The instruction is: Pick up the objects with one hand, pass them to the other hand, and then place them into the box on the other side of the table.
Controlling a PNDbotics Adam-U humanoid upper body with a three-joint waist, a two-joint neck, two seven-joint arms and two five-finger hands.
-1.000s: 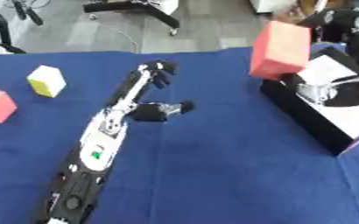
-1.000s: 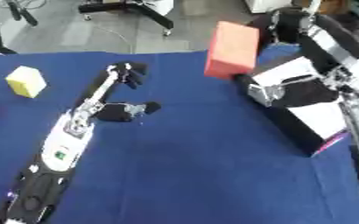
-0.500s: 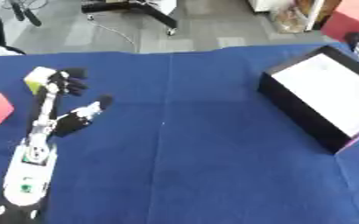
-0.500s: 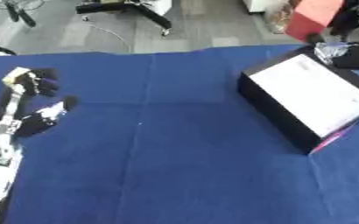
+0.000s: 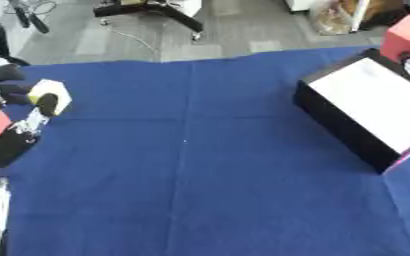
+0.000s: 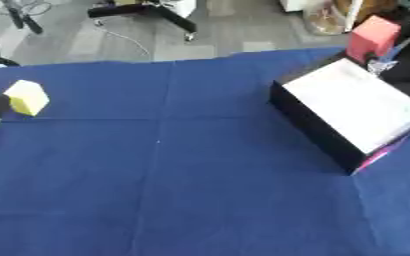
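Red foam cube (image 6: 372, 38) above far edge of black white-lined box (image 6: 348, 112).
Left hand (image 5: 12, 90) empty, apart from yellow foam cube (image 5: 53, 97); right hand holding red foam cube.

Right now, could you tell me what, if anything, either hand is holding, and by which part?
The right hand carries the red block by its lower end, above the box. The left hand holds nothing, apart from the yellow block.

Office: chair base (image 5: 153, 7), grey carpet (image 5: 103, 42)
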